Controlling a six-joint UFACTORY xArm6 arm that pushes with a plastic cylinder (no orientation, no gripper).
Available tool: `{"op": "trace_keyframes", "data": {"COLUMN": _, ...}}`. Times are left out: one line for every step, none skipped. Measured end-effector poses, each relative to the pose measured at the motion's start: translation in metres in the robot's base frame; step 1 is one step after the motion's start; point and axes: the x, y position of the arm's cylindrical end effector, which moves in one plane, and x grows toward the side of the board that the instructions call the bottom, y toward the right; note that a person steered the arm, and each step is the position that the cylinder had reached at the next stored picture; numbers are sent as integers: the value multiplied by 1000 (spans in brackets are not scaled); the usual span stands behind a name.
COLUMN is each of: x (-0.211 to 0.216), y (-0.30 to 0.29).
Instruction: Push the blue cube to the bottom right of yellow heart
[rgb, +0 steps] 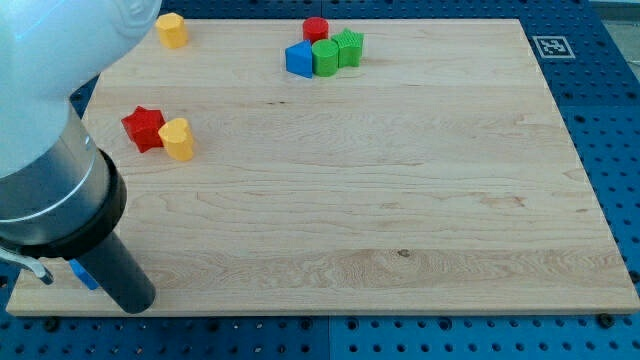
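Note:
The blue cube (82, 273) shows only as a small blue sliver at the board's bottom left corner; the arm hides the rest. My dark rod comes down over that corner and its tip (137, 304) lies just right of the blue sliver, close to it. The yellow heart (178, 139) lies at the left of the board, well above the tip, touching a red star (143, 128) on its left.
A second yellow block (172, 30) sits at the top left. At top centre a red cylinder (316, 28), a blue triangular block (298, 60), a green block (325, 57) and a green star (349, 47) are clustered. The board's bottom edge (330, 312) runs just below the tip.

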Motion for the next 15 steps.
{"op": "trace_keyframes", "data": {"x": 0, "y": -11}}
{"op": "trace_keyframes", "data": {"x": 0, "y": -33}}
{"op": "trace_keyframes", "data": {"x": 0, "y": -36}}
{"op": "trace_keyframes", "data": {"x": -1, "y": -49}}
{"op": "trace_keyframes", "data": {"x": 0, "y": -60}}
{"op": "trace_keyframes", "data": {"x": -1, "y": -67}}
{"op": "trace_keyframes", "data": {"x": -2, "y": -95}}
{"op": "trace_keyframes", "data": {"x": -1, "y": -100}}
{"op": "trace_keyframes", "data": {"x": -1, "y": -100}}
{"op": "trace_keyframes", "data": {"x": -27, "y": -99}}
{"op": "trace_keyframes", "data": {"x": -36, "y": -96}}
{"op": "trace_keyframes", "data": {"x": -21, "y": -78}}
{"op": "trace_keyframes", "data": {"x": -16, "y": -57}}
{"op": "trace_keyframes", "data": {"x": -18, "y": -52}}
{"op": "trace_keyframes", "data": {"x": -28, "y": -27}}
